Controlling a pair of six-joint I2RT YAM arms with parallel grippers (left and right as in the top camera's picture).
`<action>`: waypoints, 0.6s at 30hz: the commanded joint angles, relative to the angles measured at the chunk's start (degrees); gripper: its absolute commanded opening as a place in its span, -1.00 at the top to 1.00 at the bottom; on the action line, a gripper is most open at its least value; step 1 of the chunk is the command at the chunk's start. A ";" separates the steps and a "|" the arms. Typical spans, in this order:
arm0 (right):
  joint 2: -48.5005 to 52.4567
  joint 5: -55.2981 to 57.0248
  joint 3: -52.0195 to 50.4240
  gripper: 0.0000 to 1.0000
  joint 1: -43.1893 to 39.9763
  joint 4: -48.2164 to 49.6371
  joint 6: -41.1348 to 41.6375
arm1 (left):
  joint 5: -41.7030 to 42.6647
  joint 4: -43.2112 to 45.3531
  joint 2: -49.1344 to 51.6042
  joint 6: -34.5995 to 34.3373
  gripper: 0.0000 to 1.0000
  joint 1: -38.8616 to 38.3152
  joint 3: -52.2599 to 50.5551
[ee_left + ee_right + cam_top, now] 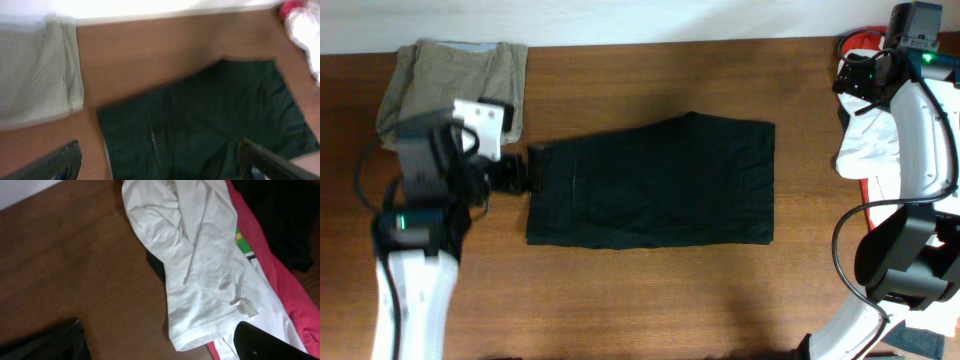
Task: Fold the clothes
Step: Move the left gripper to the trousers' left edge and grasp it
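Observation:
A black trouser-like garment (655, 180) lies folded flat in the middle of the table; it also shows in the left wrist view (210, 120). My left gripper (525, 170) is open at its left edge, fingers spread over the edge (160, 160), holding nothing. A folded khaki garment (455, 85) lies at the back left and shows pale in the left wrist view (35, 70). A white garment (200, 255) lies on a red one (270, 275) at the right edge. My right gripper (160, 340) is open above the white garment's hem.
The wooden table (650, 290) runs to a white wall at the back. The right arm's body (920, 120) stands over the white and red pile (865, 155). A dark garment (280, 215) lies beyond the red one.

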 commanded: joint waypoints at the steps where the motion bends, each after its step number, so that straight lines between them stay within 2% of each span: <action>1: -0.57 0.96 0.66 -0.97 0.26 0.00 -0.15 | -3.28 -9.86 13.14 0.11 -0.98 -0.07 12.90; 3: -0.57 0.96 0.66 -0.97 0.26 0.00 -0.15 | -0.09 -10.19 19.32 0.11 -0.98 -0.07 14.71; 8: -0.57 0.96 0.66 -0.97 0.26 0.00 -0.15 | -1.46 -13.44 29.27 -0.44 -0.98 -0.02 14.71; 10: -0.57 0.96 0.66 -0.97 0.26 0.00 -0.15 | -6.05 -13.49 33.07 -7.78 -0.98 1.51 14.71; 15: -0.57 0.96 0.66 -0.97 0.26 0.00 -0.15 | 0.24 -15.10 40.15 -2.84 -0.98 6.03 14.64; 18: -0.57 0.96 0.66 -0.97 0.26 0.00 -0.15 | 7.96 -16.26 44.57 0.85 -0.98 6.71 14.62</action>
